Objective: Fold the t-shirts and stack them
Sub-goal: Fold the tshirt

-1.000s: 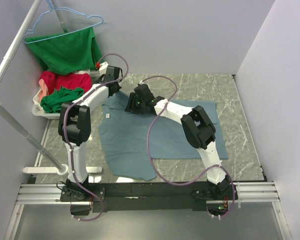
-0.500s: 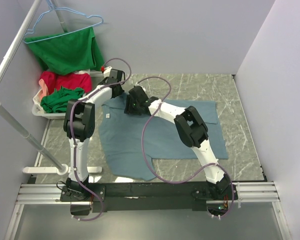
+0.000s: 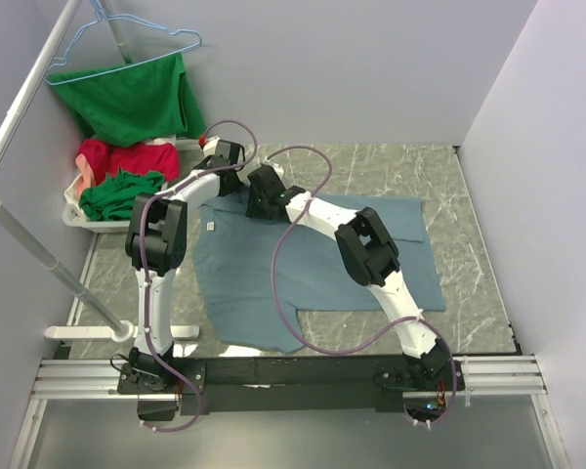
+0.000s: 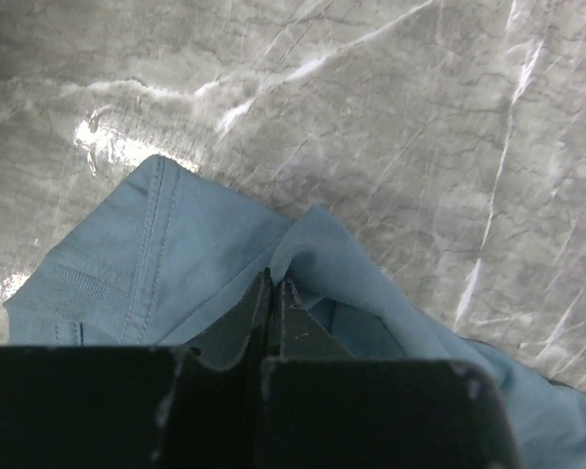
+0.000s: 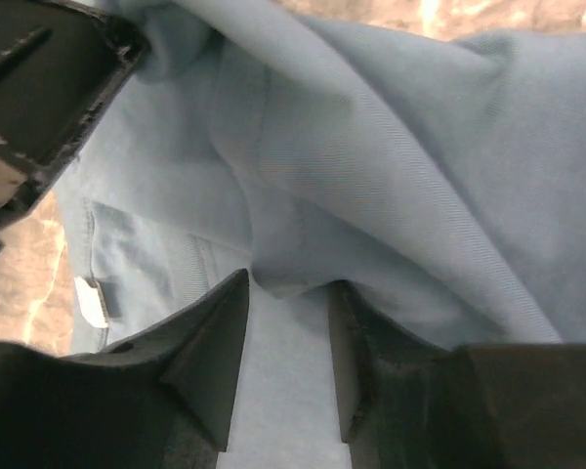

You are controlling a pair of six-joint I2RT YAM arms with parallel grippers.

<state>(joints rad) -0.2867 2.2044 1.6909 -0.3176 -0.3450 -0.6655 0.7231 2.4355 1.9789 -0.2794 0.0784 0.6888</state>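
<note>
A dusty grey-blue t-shirt (image 3: 313, 264) lies spread on the marble table. My left gripper (image 3: 232, 182) is at the shirt's far left corner. In the left wrist view it (image 4: 273, 279) is shut on a raised fold of the shirt (image 4: 176, 244) beside a stitched hem. My right gripper (image 3: 259, 203) is close beside it, over the same corner. In the right wrist view it (image 5: 288, 285) is open, with a ridge of the shirt (image 5: 420, 166) lying between its fingers. A red shirt (image 3: 127, 156) and a dark green shirt (image 3: 117, 191) lie bunched in a basket.
A white basket (image 3: 76, 217) stands at the far left by the wall. Another green shirt (image 3: 127, 98) hangs on a blue hanger from the white rack pole (image 3: 20, 117). Walls close the back and right sides. The shirt's hem reaches the front edge.
Both grippers have lowered a little, close together at the shirt's far left corner. The right arm has stretched further. The shirt's body has not moved.
</note>
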